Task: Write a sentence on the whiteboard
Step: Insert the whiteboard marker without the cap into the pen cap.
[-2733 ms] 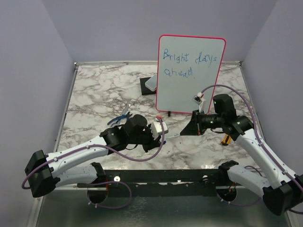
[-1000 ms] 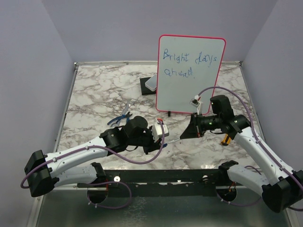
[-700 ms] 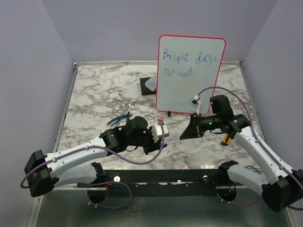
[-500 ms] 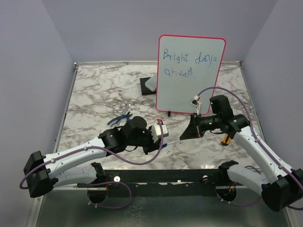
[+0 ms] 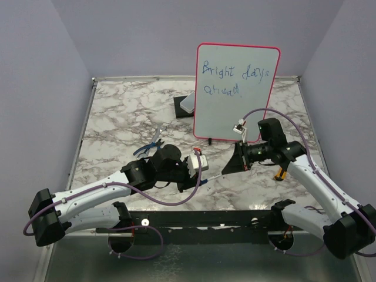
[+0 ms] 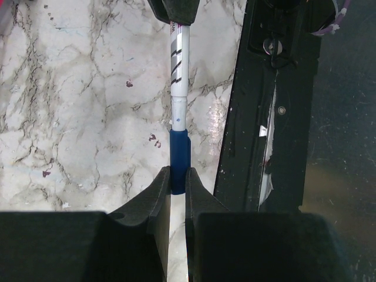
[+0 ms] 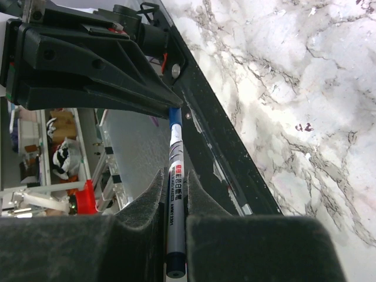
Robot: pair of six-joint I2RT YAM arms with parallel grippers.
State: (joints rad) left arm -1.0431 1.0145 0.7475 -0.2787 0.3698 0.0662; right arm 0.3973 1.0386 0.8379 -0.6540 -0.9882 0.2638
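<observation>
The surface (image 5: 117,111) looks like polished stone or a marble-print laminate, white with grey veins, smooth and shiny enough to throw back light beside the marker (image 6: 179,64). The whiteboard (image 5: 235,111) has a smooth, pale, faintly glossy face in a thin red-pink frame that looks like plastic; the sentence (image 5: 235,79) lies on it as thin blue ink. The marker's barrel is smooth white plastic with printed lettering, and its cap (image 6: 179,155) is plain blue plastic with a satin look. The left fingers (image 6: 153,205) and right fingers (image 7: 144,235) are matt black, finely grainy plastic. The rail (image 6: 276,117) looks like black painted metal with bright screws. The arm shells (image 5: 94,194) are glossy white plastic.
</observation>
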